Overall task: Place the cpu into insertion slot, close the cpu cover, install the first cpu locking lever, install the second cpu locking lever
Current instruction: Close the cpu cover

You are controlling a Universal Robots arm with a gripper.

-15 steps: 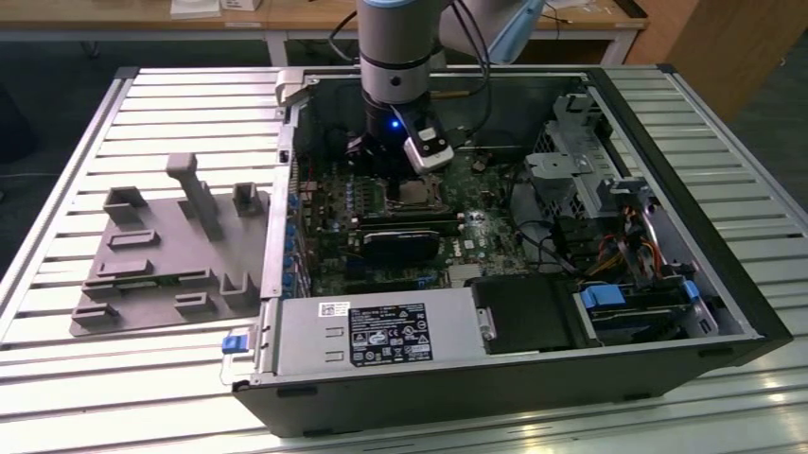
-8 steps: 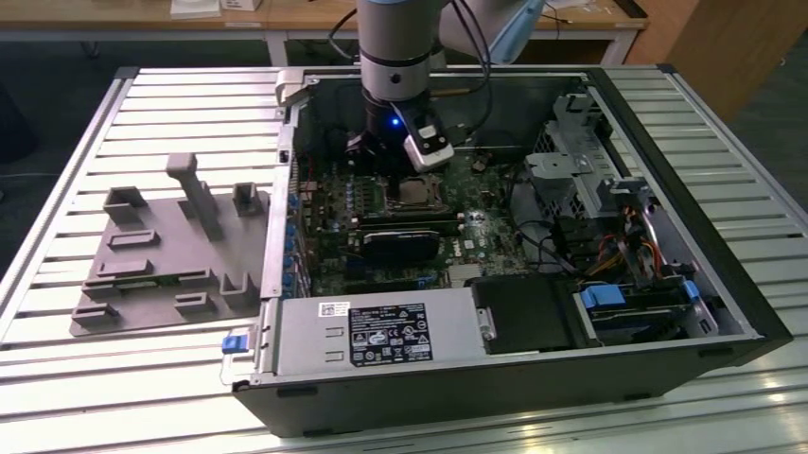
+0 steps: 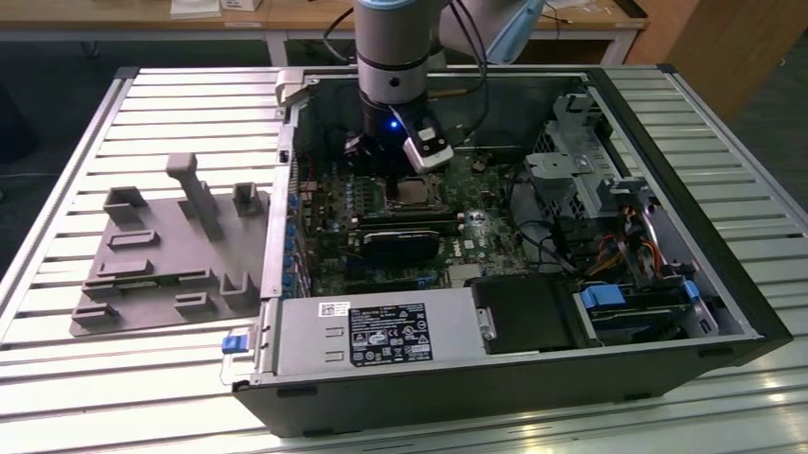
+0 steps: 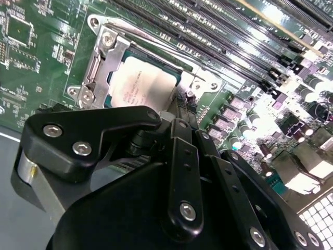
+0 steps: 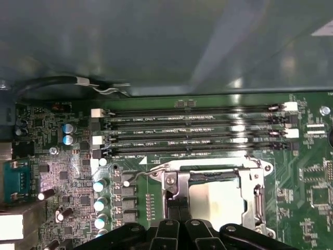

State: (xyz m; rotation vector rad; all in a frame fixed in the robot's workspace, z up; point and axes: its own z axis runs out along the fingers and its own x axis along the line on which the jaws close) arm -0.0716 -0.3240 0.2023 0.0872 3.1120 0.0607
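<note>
The cpu (image 4: pixel 139 86) (image 5: pixel 216 202) lies flat in the insertion slot (image 3: pixel 411 195), its silver top facing up. The cpu cover (image 4: pixel 99 65) (image 5: pixel 256 194) is folded down around it as a silvery frame. A thin wire locking lever (image 5: pixel 148 173) stands out from the socket's corner, its hooked end loose over the board. My gripper (image 3: pixel 413 176) (image 4: pixel 182 110) (image 5: pixel 177 209) hangs at the socket's edge beside the cpu. Its black fingers (image 5: pixel 171 211) are pressed together, and I see nothing between them.
The socket sits on a green motherboard inside an open computer case (image 3: pixel 657 161). Long black memory slots (image 5: pixel 192 130) run just beyond it, with capacitors (image 5: pixel 99 185) to one side. A grey fixture (image 3: pixel 165 255) lies on the slatted table at the exterior view's left.
</note>
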